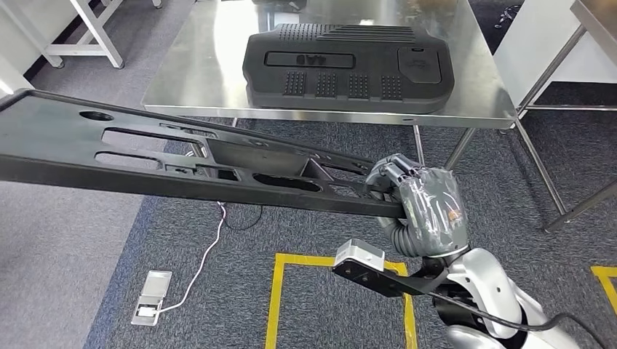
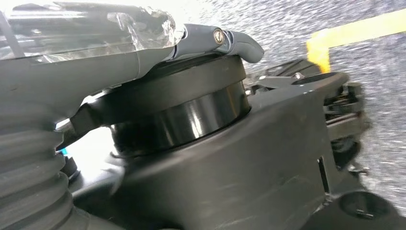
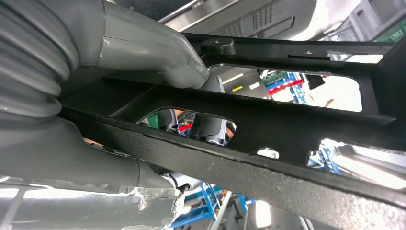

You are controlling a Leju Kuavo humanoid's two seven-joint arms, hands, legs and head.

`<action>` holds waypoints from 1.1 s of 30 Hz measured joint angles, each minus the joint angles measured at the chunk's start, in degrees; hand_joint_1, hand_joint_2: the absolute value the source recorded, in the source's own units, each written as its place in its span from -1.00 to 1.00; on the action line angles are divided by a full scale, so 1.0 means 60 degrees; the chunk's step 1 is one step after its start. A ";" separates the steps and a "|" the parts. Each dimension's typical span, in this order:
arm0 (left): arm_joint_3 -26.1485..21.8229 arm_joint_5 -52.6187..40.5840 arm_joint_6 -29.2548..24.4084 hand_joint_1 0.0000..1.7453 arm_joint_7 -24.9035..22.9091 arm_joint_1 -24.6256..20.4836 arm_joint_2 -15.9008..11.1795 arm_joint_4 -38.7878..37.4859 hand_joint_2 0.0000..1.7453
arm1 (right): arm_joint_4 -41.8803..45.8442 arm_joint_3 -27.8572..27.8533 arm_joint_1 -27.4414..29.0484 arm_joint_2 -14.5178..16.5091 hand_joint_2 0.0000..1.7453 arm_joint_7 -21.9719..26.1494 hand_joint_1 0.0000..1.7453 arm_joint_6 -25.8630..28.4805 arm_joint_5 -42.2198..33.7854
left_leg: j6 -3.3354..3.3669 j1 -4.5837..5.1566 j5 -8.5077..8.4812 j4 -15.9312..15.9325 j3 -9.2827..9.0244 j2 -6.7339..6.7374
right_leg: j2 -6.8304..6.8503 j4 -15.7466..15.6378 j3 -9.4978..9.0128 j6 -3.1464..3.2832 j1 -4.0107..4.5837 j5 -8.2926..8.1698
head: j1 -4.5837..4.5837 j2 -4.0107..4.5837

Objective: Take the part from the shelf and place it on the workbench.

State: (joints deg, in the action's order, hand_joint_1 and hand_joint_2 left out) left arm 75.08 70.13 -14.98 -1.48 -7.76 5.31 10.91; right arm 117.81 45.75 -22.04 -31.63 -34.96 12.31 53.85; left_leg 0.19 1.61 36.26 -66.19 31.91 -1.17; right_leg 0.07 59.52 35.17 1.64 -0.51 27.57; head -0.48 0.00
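I carry a long black plastic part [image 1: 182, 160] with several cut-outs, held level across the head view in front of the steel workbench [image 1: 204, 65]. My right hand [image 1: 426, 203] grips its right end, thumb [image 3: 143, 43] over the upper bar [image 3: 268, 124] and fingers curled through an opening. The part's left end runs off the picture's left edge. In the left wrist view my left hand [image 2: 110, 57] holds the part [image 2: 249, 163], with its thumb lying over a round black collar. A large black ribbed cover [image 1: 348, 65] lies on the workbench.
Yellow tape [image 1: 280, 291] marks a square on the dark carpet below me. A floor socket box [image 1: 151, 297] with a white cable lies at lower left. A second metal table's legs [image 1: 553, 87] stand at right, a white frame [image 1: 87, 29] at upper left.
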 joint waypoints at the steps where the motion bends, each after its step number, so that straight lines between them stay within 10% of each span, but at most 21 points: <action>1: 0.0000 -0.0009 0.0005 -1.00 0.0006 -0.0015 0.0000 0.0000 1.00 | 0.0010 -0.0001 0.0020 0.0000 1.00 -0.0014 1.00 0.0000 0.0019 | -0.0037 0.0002 0.0239 -0.0658 0.0360 -0.0001 | 0.0014 -0.0001 -0.0058 0.0033 0.0005 0.0050 | 0.0064 0.0000; 4: 0.0000 -0.0029 0.0028 -1.00 0.0026 -0.0045 0.0000 0.0000 1.00 | 0.0017 -0.0002 0.0120 0.0000 1.00 -0.0057 1.00 -0.0002 0.0074 | -0.0061 0.0030 0.0075 -0.1359 0.0884 -0.0003 | 0.0000 0.0002 -0.0300 0.0052 0.0023 0.0219 | 0.0146 0.0000; 7: 0.0000 -0.0047 0.0039 -1.00 -0.0003 -0.0044 0.0000 0.0000 1.00 | 0.0026 -0.0012 0.0157 0.0000 1.00 -0.0072 1.00 -0.0003 0.0120 | 0.0029 0.0037 -0.1100 0.0214 0.0430 -0.0003 | -0.0044 0.0021 -0.0576 -0.0011 0.0046 0.0417 | 0.0223 0.0000; 9: 0.0000 -0.0067 0.0056 -1.00 -0.0034 -0.0040 -0.0002 0.0000 1.00 | 0.0045 -0.0027 0.0181 0.0000 1.00 -0.0083 1.00 -0.0005 0.0151 | 0.0136 0.0046 -0.1259 0.0930 0.0215 -0.0010 | -0.0070 0.0039 -0.0584 -0.0081 0.0071 0.0484 | 0.0241 0.0001; 14: 0.0000 -0.0086 0.0078 -1.00 -0.0059 -0.0043 -0.0002 0.0004 1.00 | 0.0120 -0.0100 0.0222 -0.0003 1.00 -0.0093 1.00 -0.0005 0.0208 | 0.0359 -0.0051 -0.1171 0.1249 0.0058 -0.0009 | -0.0068 0.0482 -0.0334 -0.0328 0.0083 0.0759 | 0.0156 0.0000; 17: 0.0000 -0.0086 0.0067 -1.00 -0.0047 -0.0039 -0.0019 0.0003 1.00 | 0.0130 -0.0148 0.0237 -0.0004 1.00 -0.0080 1.00 -0.0005 0.0211 | 0.0438 -0.0090 -0.1102 0.1296 -0.0056 0.0011 | -0.0052 0.2239 0.0685 -0.0499 0.0000 0.1348 | 0.0000 0.0000; 19: 0.0000 -0.0099 0.0068 -1.00 0.0047 -0.0024 -0.0068 0.0002 1.00 | 0.0129 -0.0152 0.0248 -0.0003 1.00 -0.0070 1.00 -0.0007 0.0197 | 0.0444 -0.0091 -0.1015 0.1295 -0.0158 0.0006 | -0.0050 0.2717 0.1125 -0.0521 -0.0034 0.1192 | -0.0063 0.0000; 23: 0.0019 -0.0200 0.1336 -1.00 0.0559 0.0109 -0.0705 -0.0015 1.00 | 0.0305 -0.0324 0.0666 -0.0101 1.00 -0.0135 1.00 -0.0026 0.0413 | 0.0318 -0.0097 -0.0720 0.1306 -0.0505 -0.0026 | -0.0053 0.0571 0.0378 -0.0359 0.0038 -0.0162 | -0.0178 0.0001; 29: 0.0022 -0.0173 0.1936 -1.00 0.0760 0.0113 -0.1174 -0.0020 1.00 | 0.0482 -0.0491 0.0781 -0.0165 1.00 -0.0122 1.00 -0.0326 0.0410 | -0.0001 -0.0103 -0.0400 0.1151 -0.0612 0.0057 | -0.0104 -0.0024 -0.0037 -0.0075 0.0047 0.0026 | -0.0092 0.0000; 33: 0.0022 -0.0169 0.1933 -1.00 0.0771 0.0096 -0.1246 -0.0018 1.00 | 0.0502 -0.0572 0.0768 -0.0176 1.00 -0.0111 1.00 -0.0423 0.0258 | -0.0175 -0.0206 0.0465 -0.1174 0.0650 0.0093 | -0.0025 -0.0095 -0.0305 0.0050 0.0023 0.0183 | 0.0114 0.0000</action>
State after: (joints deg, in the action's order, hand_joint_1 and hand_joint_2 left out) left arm 75.21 69.12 -3.39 3.15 -7.18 -2.16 10.80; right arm 120.82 42.32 -17.43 -32.68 -35.63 9.77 55.40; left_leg -0.86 0.37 39.05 -73.23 35.82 -0.61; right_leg -0.08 58.95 33.34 1.94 -0.37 28.67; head 0.20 0.00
